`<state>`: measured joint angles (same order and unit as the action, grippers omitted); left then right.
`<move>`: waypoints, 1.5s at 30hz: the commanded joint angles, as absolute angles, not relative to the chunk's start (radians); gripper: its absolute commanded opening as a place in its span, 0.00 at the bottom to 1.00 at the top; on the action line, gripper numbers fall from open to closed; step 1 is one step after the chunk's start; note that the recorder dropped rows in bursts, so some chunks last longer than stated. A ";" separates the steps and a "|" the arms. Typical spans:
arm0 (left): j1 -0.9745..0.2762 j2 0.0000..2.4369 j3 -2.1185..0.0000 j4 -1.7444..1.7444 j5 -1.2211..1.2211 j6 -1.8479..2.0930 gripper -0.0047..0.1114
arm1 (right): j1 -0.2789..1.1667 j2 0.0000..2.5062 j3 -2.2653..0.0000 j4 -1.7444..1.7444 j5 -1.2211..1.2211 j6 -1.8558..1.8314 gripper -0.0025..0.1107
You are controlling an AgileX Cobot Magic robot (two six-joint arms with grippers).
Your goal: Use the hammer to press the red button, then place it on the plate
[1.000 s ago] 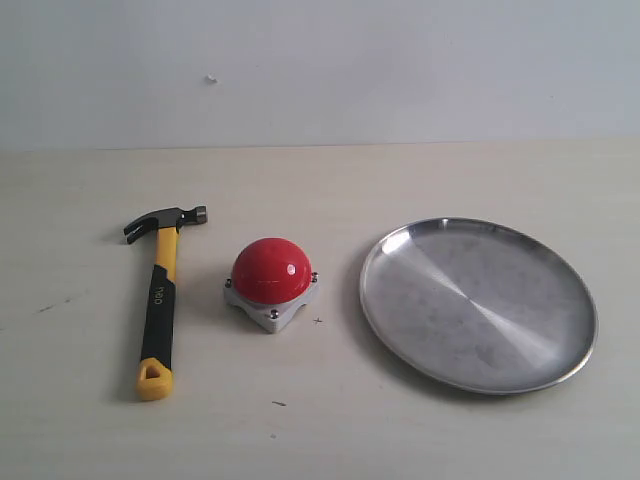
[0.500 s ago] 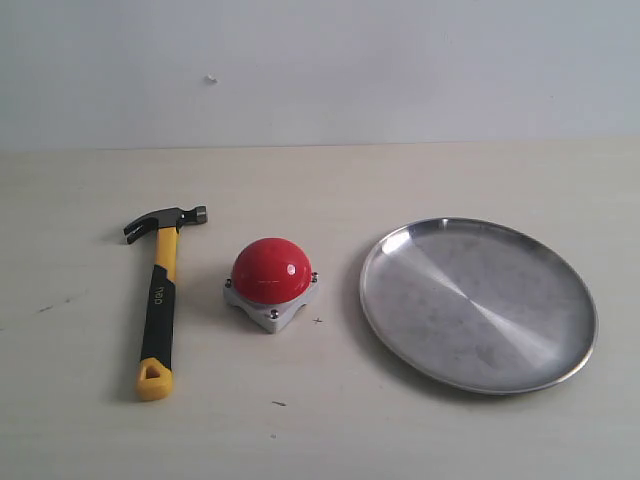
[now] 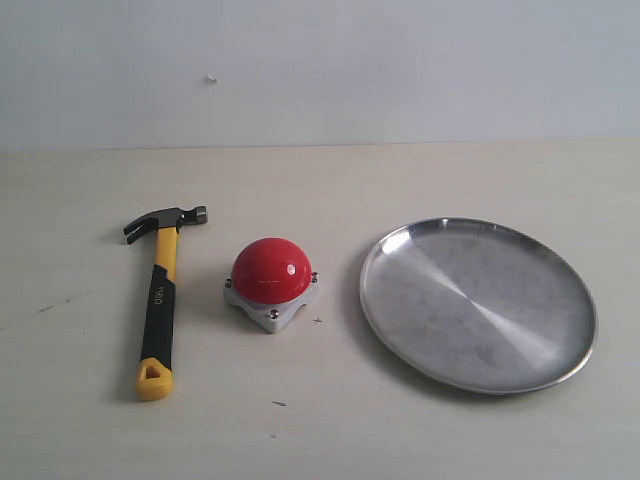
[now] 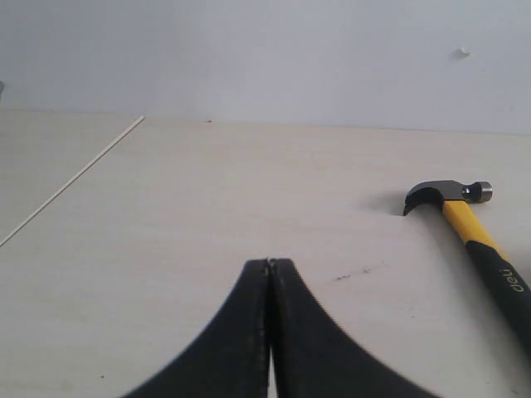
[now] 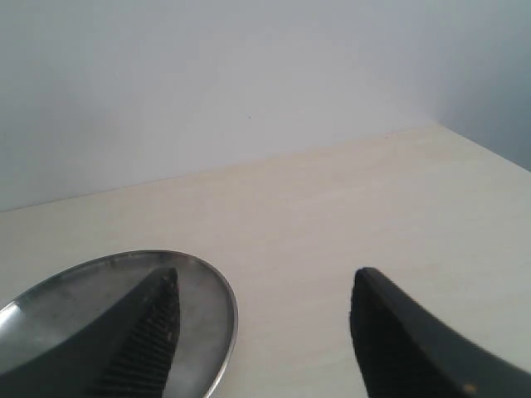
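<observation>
No movement on the desk [image 3: 330, 430] in the last second. The hammer [image 3: 160, 300] lies flat just left of the red button [image 3: 271, 270], untouched, and the plate [image 3: 478, 305] sits bare on the right. The left jaws are pressed together, with the hammer's head ahead of them and well apart. The right jaws stand wide well away from the plate. Neither arm shows in the exterior view, so the pickup has not begun, and opening the left jaws looks like the first job.
</observation>
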<state>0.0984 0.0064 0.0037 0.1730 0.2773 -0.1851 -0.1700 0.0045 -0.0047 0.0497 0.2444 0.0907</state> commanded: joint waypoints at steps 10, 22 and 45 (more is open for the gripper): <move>0.100 0.000 0.000 0.177 0.245 -0.159 0.04 | -0.175 0.000 0.000 0.052 0.237 0.091 0.54; 0.100 0.000 0.000 0.147 -0.197 -0.560 0.04 | -0.175 0.000 0.000 0.052 0.237 0.091 0.54; 0.100 0.000 -0.030 0.304 -0.394 -1.028 0.04 | -0.175 0.000 0.000 0.052 0.237 0.091 0.54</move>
